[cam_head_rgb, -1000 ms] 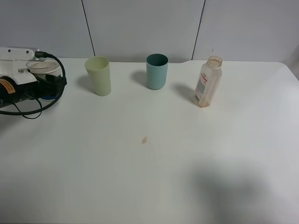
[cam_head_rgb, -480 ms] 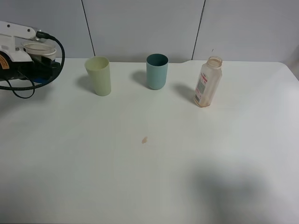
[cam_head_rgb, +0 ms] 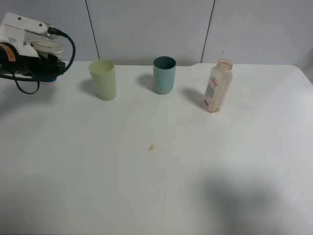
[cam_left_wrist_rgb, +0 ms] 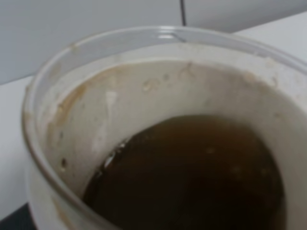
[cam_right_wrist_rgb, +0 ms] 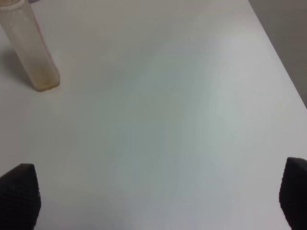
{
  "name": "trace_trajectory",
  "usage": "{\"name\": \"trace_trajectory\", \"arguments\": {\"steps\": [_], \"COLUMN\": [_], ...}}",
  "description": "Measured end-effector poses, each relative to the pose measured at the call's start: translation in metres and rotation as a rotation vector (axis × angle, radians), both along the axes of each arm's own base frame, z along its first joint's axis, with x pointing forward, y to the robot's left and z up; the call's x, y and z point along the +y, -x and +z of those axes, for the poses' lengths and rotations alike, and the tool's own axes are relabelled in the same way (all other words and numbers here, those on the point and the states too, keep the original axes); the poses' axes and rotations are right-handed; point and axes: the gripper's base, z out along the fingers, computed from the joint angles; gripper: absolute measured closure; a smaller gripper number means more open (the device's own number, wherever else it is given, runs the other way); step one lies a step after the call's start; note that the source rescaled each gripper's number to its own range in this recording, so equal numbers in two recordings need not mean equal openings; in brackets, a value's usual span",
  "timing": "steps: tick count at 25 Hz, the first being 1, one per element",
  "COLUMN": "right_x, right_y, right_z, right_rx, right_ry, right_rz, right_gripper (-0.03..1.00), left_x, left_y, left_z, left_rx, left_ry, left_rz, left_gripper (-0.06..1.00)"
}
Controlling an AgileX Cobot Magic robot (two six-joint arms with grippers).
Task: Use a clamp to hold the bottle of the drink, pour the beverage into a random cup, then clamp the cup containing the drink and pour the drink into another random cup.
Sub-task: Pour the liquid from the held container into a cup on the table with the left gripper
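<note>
Cup containing the drink (cam_head_rgb: 47, 47): short white cup, smooth clear rim, blue band low on the body. Held at the far left rear of the counter (cam_head_rgb: 161, 186), rim upright and seen against the grey wall (cam_head_rgb: 146, 29). Whether its base clears the counter cannot be told. Inner wall (cam_left_wrist_rgb: 120, 96) streaked and spotted brown.

Beverage (cam_left_wrist_rgb: 192, 182): dark brown liquid, lying low in the cup, well under the rim.

Left hand (cam_head_rgb: 48, 64): dark jaws closed tight around the cup's body. White wrist housing above and a black cable (cam_head_rgb: 68, 49) looping past the cup.

Right hand (cam_right_wrist_rgb: 157, 194): jaws spread as wide as they go, holding nothing. Two dark ribbed fingertips (cam_right_wrist_rgb: 21, 191) at opposite edges of the wrist view, bare counter between them. Out of the high view.

Tumbler (cam_head_rgb: 103, 80): tall, slim, pale yellow-green, upright, near the held cup on its right and apart from it.

Teal cup (cam_head_rgb: 164, 75): shorter, plain, upright, between tumbler and bottle, touching neither.

Bottle (cam_head_rgb: 217, 87): clear plastic, capless, white-and-red label, brownish tint toward the base. Upright at the right rear of the counter, well apart from the right hand (cam_right_wrist_rgb: 34, 52).

Stain (cam_head_rgb: 151, 146): small brown mark mid-counter, in front of the cups.
</note>
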Motion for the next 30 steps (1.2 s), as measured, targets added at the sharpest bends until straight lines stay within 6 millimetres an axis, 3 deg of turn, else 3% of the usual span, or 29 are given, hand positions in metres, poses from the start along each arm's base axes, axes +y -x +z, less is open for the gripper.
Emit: {"name": "trace_trajectory", "arguments": {"steps": [10, 16, 24, 30], "right_x": [0.0, 0.0, 0.0, 0.0], "right_y": [0.0, 0.0, 0.0, 0.0], "right_z": [0.0, 0.0, 0.0, 0.0], "right_rx": [0.0, 0.0, 0.0, 0.0], "right_ry": [0.0, 0.0, 0.0, 0.0], "right_rz": [0.0, 0.0, 0.0, 0.0], "right_gripper": [-0.03, -0.03, -0.03, -0.03], "left_x": [-0.018, -0.018, -0.029, -0.041], "left_y": [-0.002, -0.001, -0.015, -0.015], "left_z": [0.002, 0.0, 0.021, 0.022], "left_rx": [0.012, 0.053, 0.003, 0.004], "left_ry": [-0.074, -0.113, -0.151, -0.185], "left_rz": [-0.079, -0.075, -0.103, -0.148], "left_gripper": [0.9, 0.9, 0.9, 0.9]}}
